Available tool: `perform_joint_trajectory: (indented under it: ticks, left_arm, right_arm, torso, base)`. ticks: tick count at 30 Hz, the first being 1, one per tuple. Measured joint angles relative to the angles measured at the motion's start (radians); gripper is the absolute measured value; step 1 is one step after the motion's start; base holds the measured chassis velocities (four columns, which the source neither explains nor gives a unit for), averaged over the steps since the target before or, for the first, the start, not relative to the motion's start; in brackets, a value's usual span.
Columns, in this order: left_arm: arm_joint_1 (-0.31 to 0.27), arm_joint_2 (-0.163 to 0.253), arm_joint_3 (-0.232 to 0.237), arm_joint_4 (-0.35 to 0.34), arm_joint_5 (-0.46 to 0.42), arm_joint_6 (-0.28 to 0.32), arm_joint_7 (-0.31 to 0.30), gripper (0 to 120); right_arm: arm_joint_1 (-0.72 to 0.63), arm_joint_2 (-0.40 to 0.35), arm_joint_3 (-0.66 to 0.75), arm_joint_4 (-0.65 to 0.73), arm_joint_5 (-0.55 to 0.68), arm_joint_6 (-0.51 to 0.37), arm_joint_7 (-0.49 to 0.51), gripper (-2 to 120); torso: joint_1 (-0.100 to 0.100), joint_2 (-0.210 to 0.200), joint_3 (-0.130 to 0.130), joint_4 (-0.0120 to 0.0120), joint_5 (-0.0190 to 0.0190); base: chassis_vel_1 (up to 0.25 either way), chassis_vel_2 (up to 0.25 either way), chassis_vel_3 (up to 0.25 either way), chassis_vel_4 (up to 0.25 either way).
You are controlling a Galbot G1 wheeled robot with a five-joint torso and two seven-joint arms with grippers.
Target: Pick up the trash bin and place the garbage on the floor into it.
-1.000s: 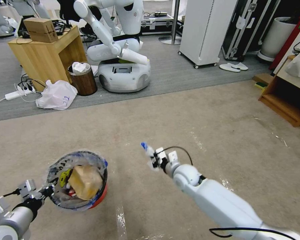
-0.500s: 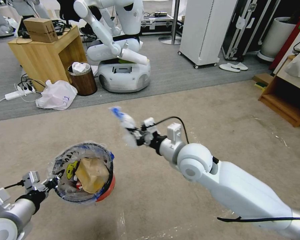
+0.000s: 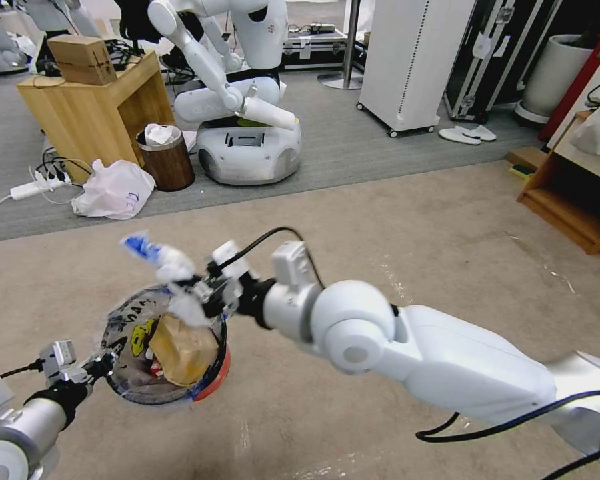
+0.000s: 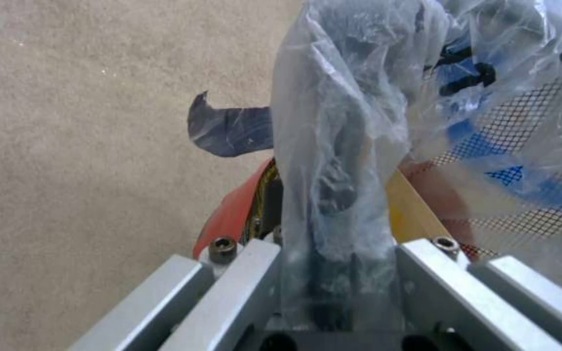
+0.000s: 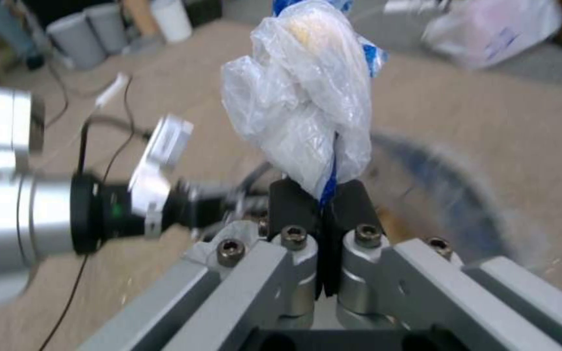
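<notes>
The small red trash bin (image 3: pixel 215 381) with its printed clear liner hangs above the beige carpet floor (image 3: pixel 393 220), low on the left in the head view. My left gripper (image 3: pixel 99 369) is shut on its rim and liner (image 4: pixel 333 146). A tan paper bag (image 3: pixel 180 350) and other litter lie inside. My right gripper (image 3: pixel 192 288) is shut on a blue-and-white crumpled wrapper (image 3: pixel 159 259), held just over the bin's far rim. The right wrist view shows the wrapper (image 5: pixel 300 97) pinched between the black pads (image 5: pixel 288 204).
Beyond the beige carpet are a brown wood-look bin (image 3: pixel 165 159), a white plastic bag (image 3: pixel 113 190), a wooden cabinet (image 3: pixel 93 113) and another robot (image 3: pixel 243 127). A low wooden shelf (image 3: pixel 570 200) stands at the right.
My right arm has swung left with the wrapper, from the mid carpet to above the bin's rim. The left gripper and bin have barely shifted.
</notes>
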Motion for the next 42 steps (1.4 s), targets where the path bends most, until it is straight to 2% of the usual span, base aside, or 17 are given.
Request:
perform_joint_trajectory:
  ticks: [17,42]
  left_arm:
    - [-0.013,0.000,0.001,0.005,0.003,0.000,0.004,1]
    - [-0.019,-0.006,0.006,0.017,0.003,-0.002,0.009,1]
  right_arm:
    - [0.018,0.086,-0.153,-0.154,-0.033,-0.026,0.029,0]
    - [-0.011,0.134,-0.183,-0.289,-0.081,-0.036,0.040,0]
  torso:
    - [0.000,0.000,0.000,0.0001,0.0000]
    - [0.000,0.000,0.000,0.0001,0.0001]
  base:
    - [0.000,0.000,0.000,0.000]
    - [0.000,0.000,0.000,0.000]
